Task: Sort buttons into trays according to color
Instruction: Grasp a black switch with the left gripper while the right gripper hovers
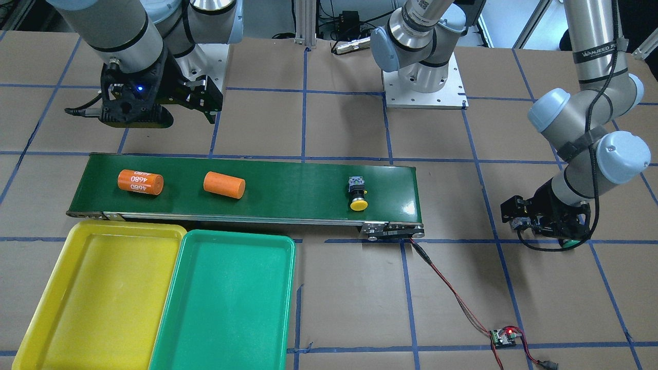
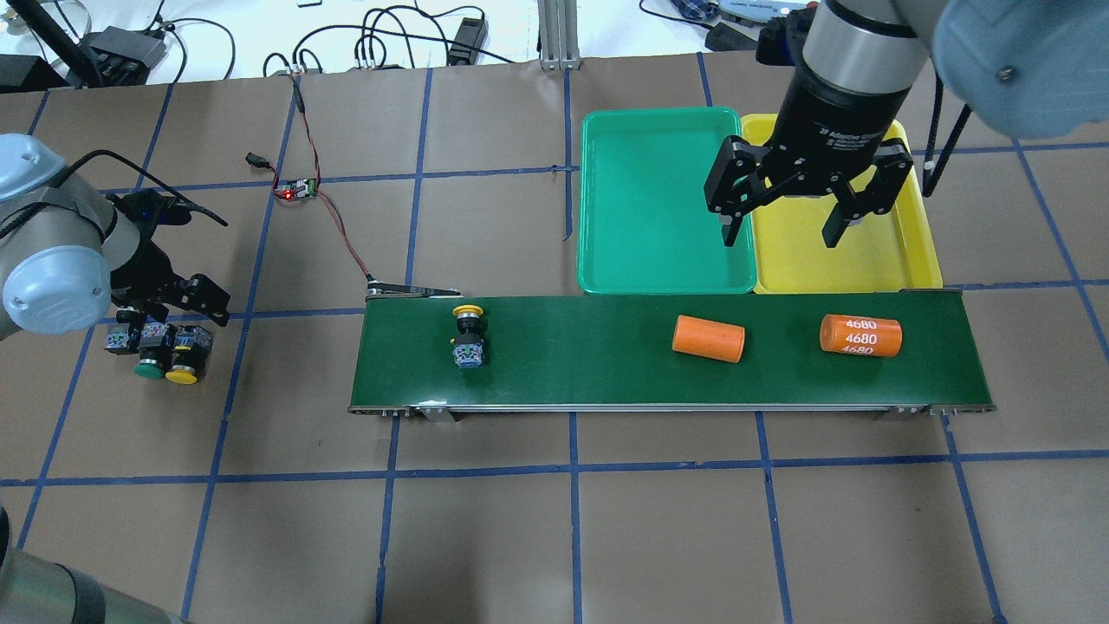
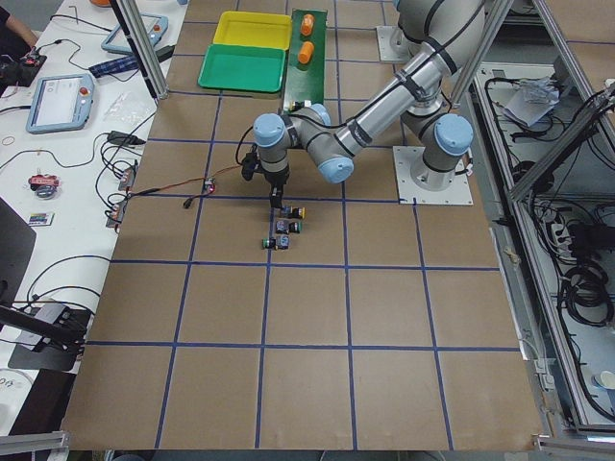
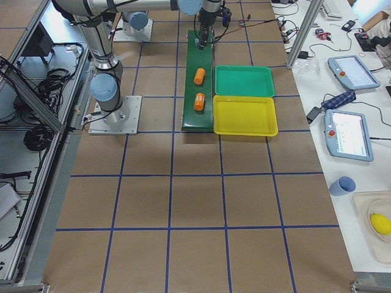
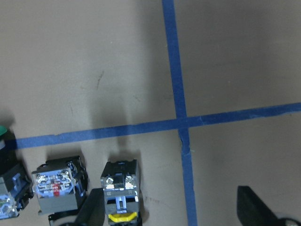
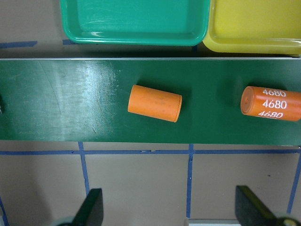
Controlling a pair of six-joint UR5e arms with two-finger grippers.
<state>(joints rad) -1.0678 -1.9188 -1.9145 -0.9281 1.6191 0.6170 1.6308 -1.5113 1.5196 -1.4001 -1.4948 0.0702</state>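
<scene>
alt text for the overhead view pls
A green conveyor belt crosses the table carrying one yellow-capped button and two orange cylinders. The raised open right gripper hides part of the empty green tray and yellow tray beyond the belt; at far left the left gripper is by more buttons.

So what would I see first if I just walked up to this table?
Probably the bright yellow tray and green tray, side by side and empty, next to the long green belt. Then the two orange cylinders lying on that belt, with one yellow-capped button near its other end.
</scene>
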